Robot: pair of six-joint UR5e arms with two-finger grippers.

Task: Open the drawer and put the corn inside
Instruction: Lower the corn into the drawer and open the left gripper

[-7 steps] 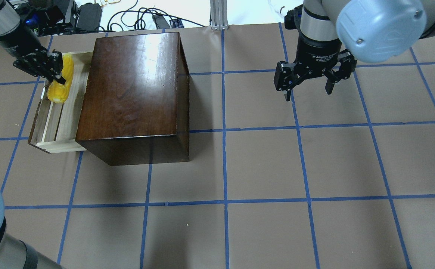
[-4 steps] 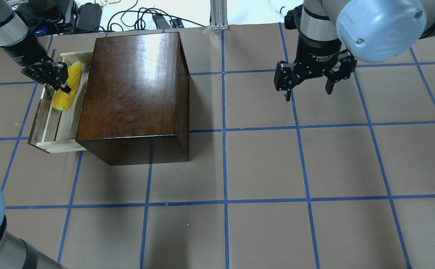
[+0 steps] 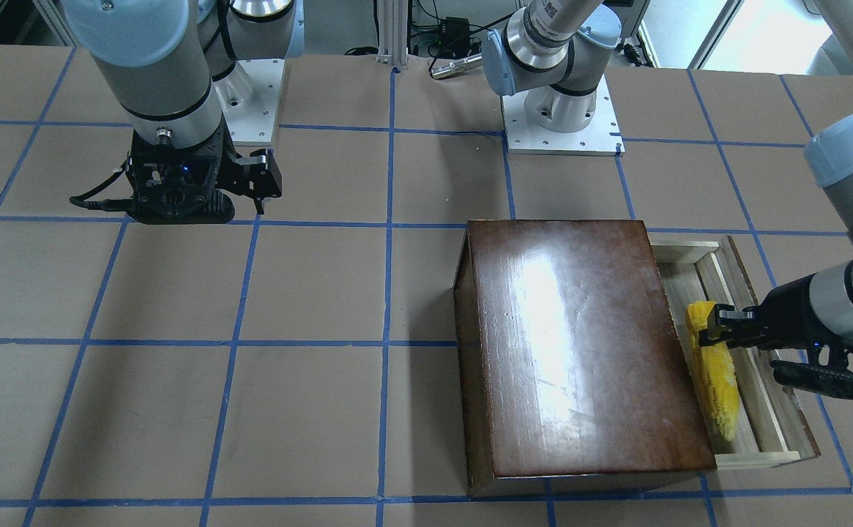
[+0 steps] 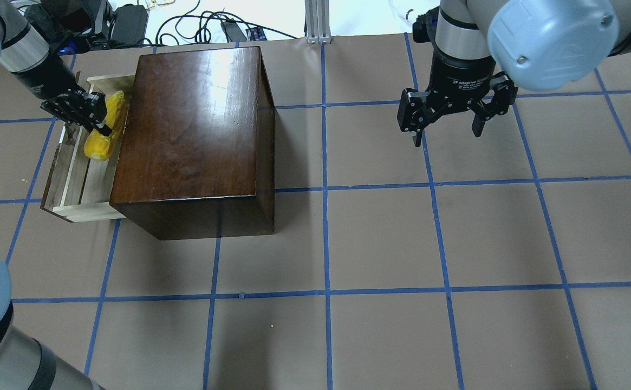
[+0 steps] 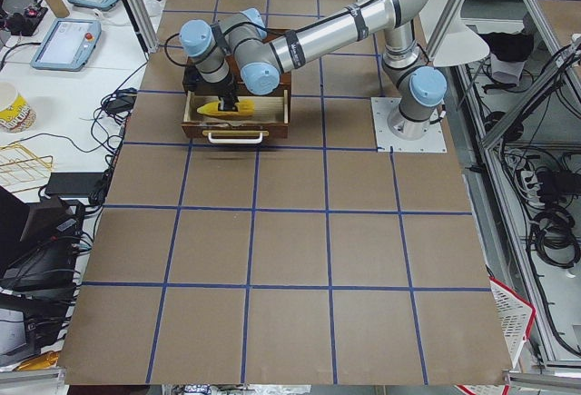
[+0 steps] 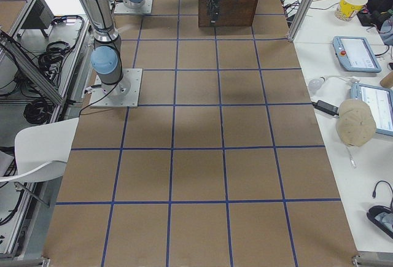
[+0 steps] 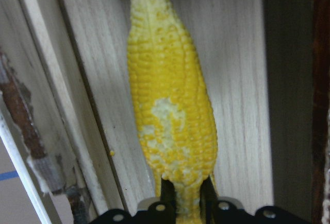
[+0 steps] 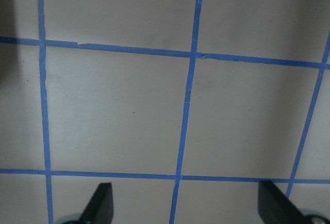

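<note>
The drawer is pulled out from the dark-brown box, on the box's left in the overhead view. Its pale wood floor shows in the front-facing view and the left wrist view. My left gripper is shut on the thick end of the yellow corn and holds it low inside the drawer, close beside the box. The corn lies along the drawer, pale tip away from the gripper. I cannot tell if it touches the floor. My right gripper is open and empty over bare table at the far right.
The table is brown paper with a blue tape grid. Cables and power bricks lie beyond the far edge behind the box. The drawer's dark front panel and handle face the table's left end.
My left gripper has lowered the corn a little into the drawer, with only a slight move sideways. The right arm has not moved.
</note>
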